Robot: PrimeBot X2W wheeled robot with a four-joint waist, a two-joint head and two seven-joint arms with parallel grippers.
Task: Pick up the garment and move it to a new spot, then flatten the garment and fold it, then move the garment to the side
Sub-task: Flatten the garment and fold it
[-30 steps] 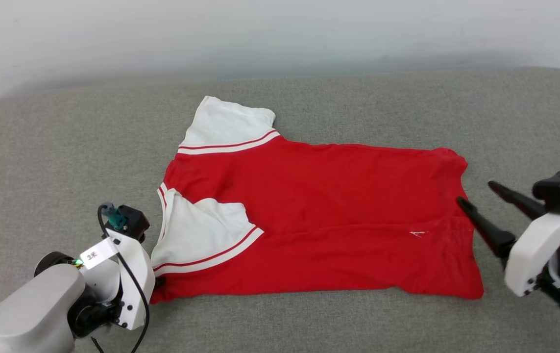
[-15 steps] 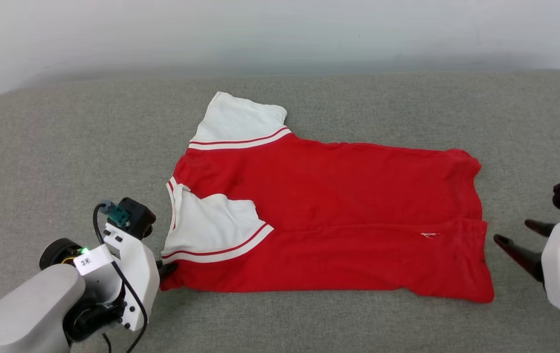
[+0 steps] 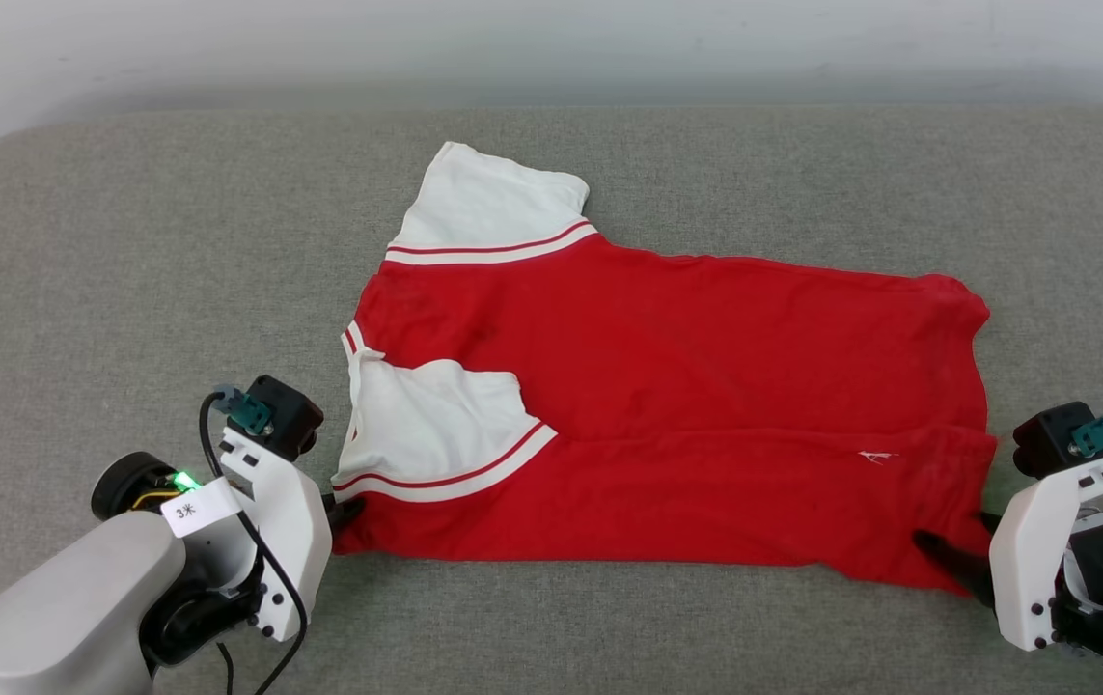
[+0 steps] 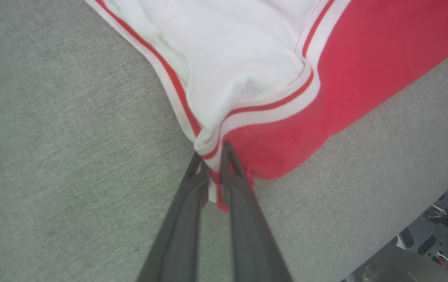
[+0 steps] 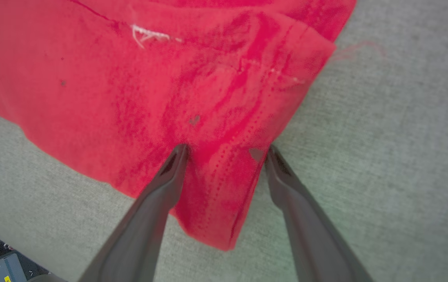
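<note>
Red T-shirt on grey padded surface — both hands at its near corners

Item: garment (image 3: 686, 386), red with white short sleeves, lying spread across the middle of the grey padded surface (image 3: 126, 241), collar end to the robot's left, hem to its right. The far sleeve (image 3: 493, 208) sticks out flat; the near sleeve (image 3: 435, 425) is folded in over the red body. A small white thread (image 3: 877, 456) sits near the hem. The left hand (image 4: 212, 156) is narrow, pinching the striped edge at the near left corner. The right hand (image 5: 224, 149) is wide and grips nothing — one finger rests on the near hem corner, the other just beside its edge.
</note>
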